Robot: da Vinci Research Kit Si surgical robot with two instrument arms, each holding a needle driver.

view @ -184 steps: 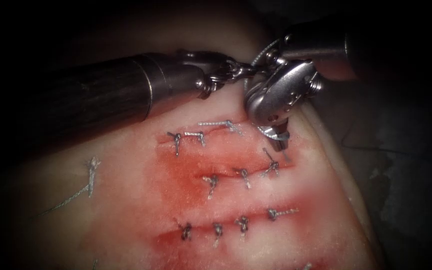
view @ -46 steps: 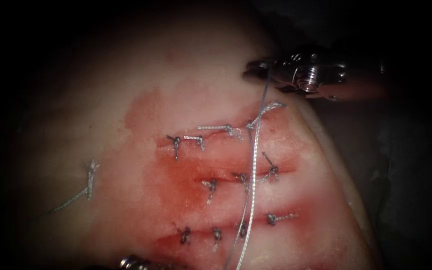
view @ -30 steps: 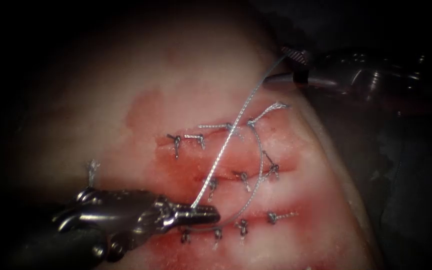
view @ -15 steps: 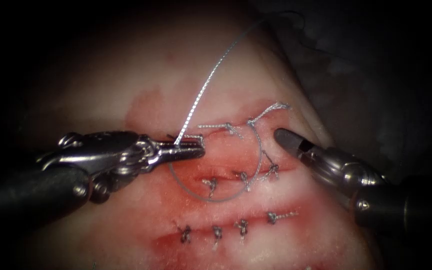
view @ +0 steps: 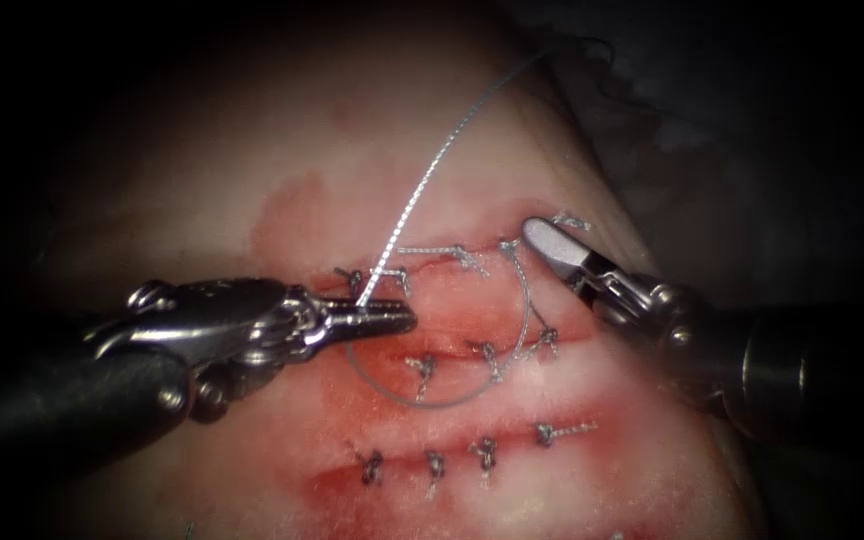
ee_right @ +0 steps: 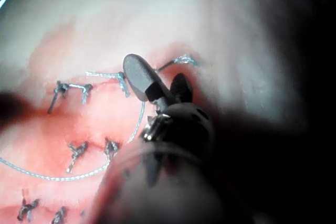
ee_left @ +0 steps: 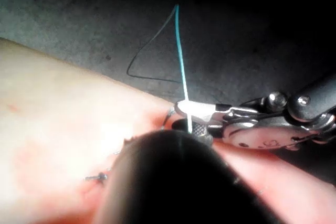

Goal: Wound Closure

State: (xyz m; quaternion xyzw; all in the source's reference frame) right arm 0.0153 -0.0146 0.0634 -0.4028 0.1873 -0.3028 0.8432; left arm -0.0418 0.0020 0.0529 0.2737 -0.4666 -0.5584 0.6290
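My left tool (view: 402, 318) comes in from the left over the tissue (view: 352, 150), its jaws shut on the thread (view: 422, 190). From that grip the long strand climbs up and to the right, also visible in the left wrist view (ee_left: 181, 66). A slack loop (view: 432, 400) curls from the same jaws down and round, then up to the stitch point (view: 507, 245) at the right end of the upper cut. My right tool (view: 555, 258) (ee_right: 156, 73) sits just right of that point with its jaws open and holding nothing. A short thread tail (view: 570, 220) lies beside its tip.
Knotted stitches close three rows of cuts: the upper (view: 397, 275), the middle (view: 487, 352) and the lower (view: 432, 465). Red fluid (view: 372, 370) stains the tissue around them. The tissue's right edge (view: 652, 260) drops to a dark bench.
The right tool has moved up and left to the stitch point and its jaws have parted. The left tool has shifted slightly down and right, still gripping the thread.
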